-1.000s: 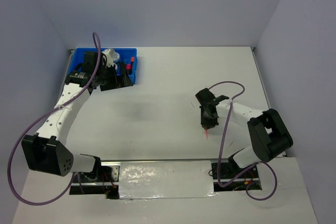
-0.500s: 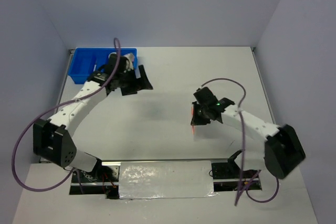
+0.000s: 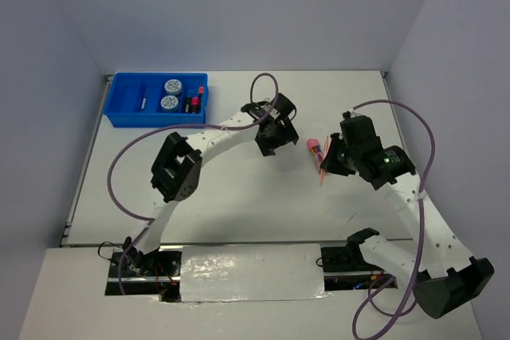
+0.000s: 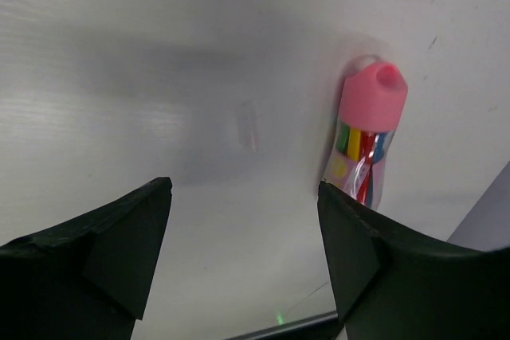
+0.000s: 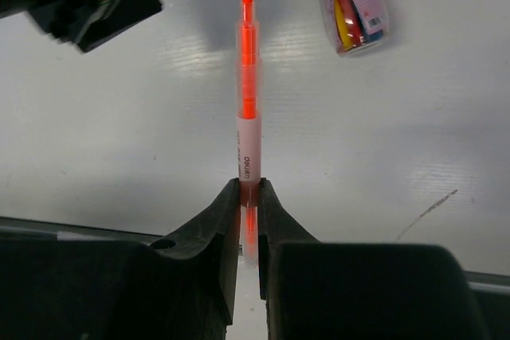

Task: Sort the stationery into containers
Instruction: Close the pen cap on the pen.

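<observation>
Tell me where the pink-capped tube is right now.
In the top view the pink-capped tube lies on the table right of centre, between the open left fingers and the orange pen held by the right fingers.

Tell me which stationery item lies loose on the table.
The pink-capped tube, lying flat on the table by the open left gripper. The orange pen is clamped in the right gripper; the discs and highlighters sit in the blue tray.

The left gripper [image 3: 268, 144] is hovering just left of the pink-capped tube [image 3: 314, 146]; the right gripper [image 3: 328, 162] is gripping an orange pen [image 3: 322, 177]. The blue tray [image 3: 121, 103] is sitting far left.
</observation>
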